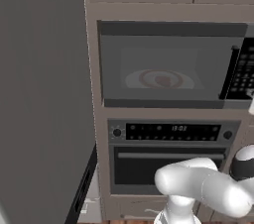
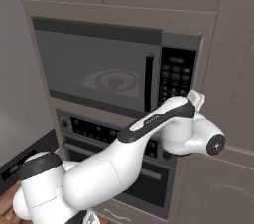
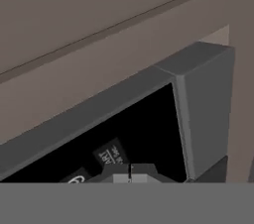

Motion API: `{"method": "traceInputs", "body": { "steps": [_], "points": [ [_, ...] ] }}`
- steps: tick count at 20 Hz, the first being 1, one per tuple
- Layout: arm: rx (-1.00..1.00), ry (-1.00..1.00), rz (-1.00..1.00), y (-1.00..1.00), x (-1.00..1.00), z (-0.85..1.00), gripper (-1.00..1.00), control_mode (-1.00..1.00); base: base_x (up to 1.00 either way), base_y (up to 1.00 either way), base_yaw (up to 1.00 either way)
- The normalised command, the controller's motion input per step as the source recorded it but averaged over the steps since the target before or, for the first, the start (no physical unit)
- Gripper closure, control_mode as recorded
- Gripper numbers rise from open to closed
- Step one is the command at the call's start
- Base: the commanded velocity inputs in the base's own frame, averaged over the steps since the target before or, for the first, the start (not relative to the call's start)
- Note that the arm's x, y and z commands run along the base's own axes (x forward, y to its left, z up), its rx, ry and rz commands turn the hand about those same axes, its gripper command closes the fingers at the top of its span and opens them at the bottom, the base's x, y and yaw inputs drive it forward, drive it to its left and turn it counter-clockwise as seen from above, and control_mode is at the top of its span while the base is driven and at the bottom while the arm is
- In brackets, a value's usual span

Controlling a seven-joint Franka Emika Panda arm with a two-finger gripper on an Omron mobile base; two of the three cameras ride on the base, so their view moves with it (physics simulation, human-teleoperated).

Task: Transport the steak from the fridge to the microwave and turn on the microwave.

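Now the jaws sit pressed together at the microwave (image 2: 99,69) keypad (image 2: 176,79); steak (image 1: 162,80) lies on plate (image 1: 158,79) inside.

The closed gripper (image 3: 130,176) sits right at the microwave (image 3: 203,104) keypad (image 3: 144,134), by a button marked START (image 3: 110,156), near the panel's corner.

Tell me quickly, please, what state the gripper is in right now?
Gripper: closed, holding nothing, fingertips together right at the microwave keypad.
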Motion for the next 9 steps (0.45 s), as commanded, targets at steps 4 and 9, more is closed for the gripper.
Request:
{"method": "traceInputs", "body": {
  "steps": [4, 9],
  "points": [
    [0.01, 0.04, 0.0, -0.44, 1.0, -0.26, 1.0, -1.0, 0.0, 0.0, 0.0],
    [-0.01, -0.02, -0.07, -0.04, 0.69, -0.52, 1.0, -1.0, 0.0, 0.0, 0.0]
  ]
}}
